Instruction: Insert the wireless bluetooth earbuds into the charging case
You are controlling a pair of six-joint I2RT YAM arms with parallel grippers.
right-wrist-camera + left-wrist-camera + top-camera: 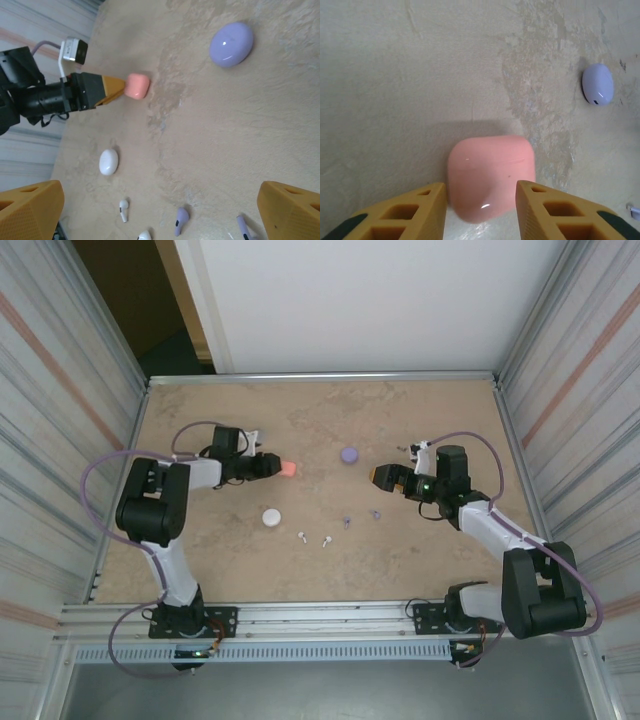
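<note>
A closed coral-pink charging case (490, 172) lies on the table, with my left gripper (480, 200) open and one yellow fingertip on either side of its near end. From above, the left gripper (272, 466) sits just left of that case (289, 468). Two white earbuds (302, 536) (326, 540) and two purple earbuds (347, 522) (376, 513) lie loose near the table's middle. My right gripper (161, 200) hangs wide open above them with nothing between its fingers. The right wrist view takes in a white earbud (123, 209) and a purple earbud (181, 220).
A closed purple case (349, 454) rests toward the back centre, and a closed white case (271, 517) lies left of the loose earbuds. Panels enclose the table (220, 560) on the left, right and back.
</note>
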